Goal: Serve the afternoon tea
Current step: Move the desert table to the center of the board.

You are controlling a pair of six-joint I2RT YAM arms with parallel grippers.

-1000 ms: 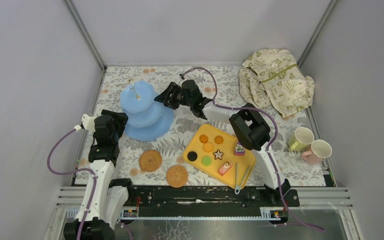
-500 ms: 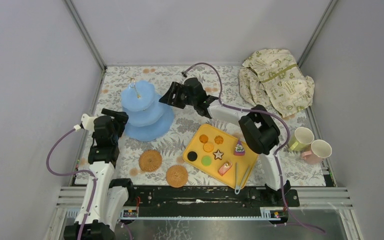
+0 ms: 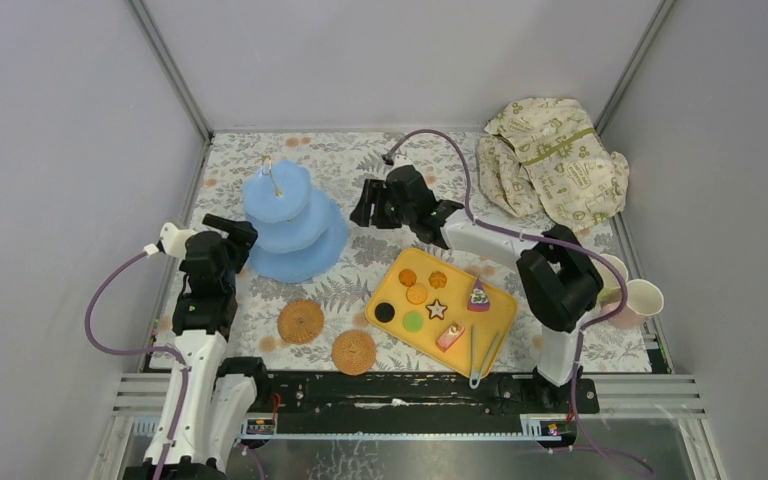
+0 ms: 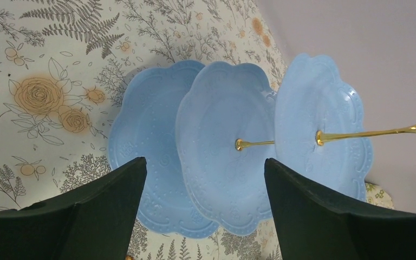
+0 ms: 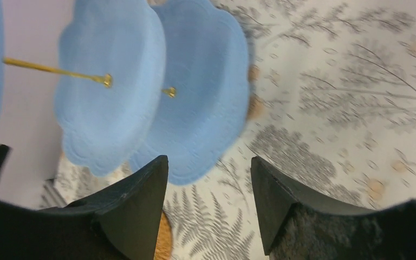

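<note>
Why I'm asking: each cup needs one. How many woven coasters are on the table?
2. One coaster lies in front of the blue stand; the other coaster lies to its right, beside the yellow tray. The crumpled cloth could hide more.

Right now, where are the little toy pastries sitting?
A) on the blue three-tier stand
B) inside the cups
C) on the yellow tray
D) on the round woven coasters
C: the toy pastries all lie on the yellow tray, while the plates of the light-blue three-tier stand and both woven coasters are bare.
</note>
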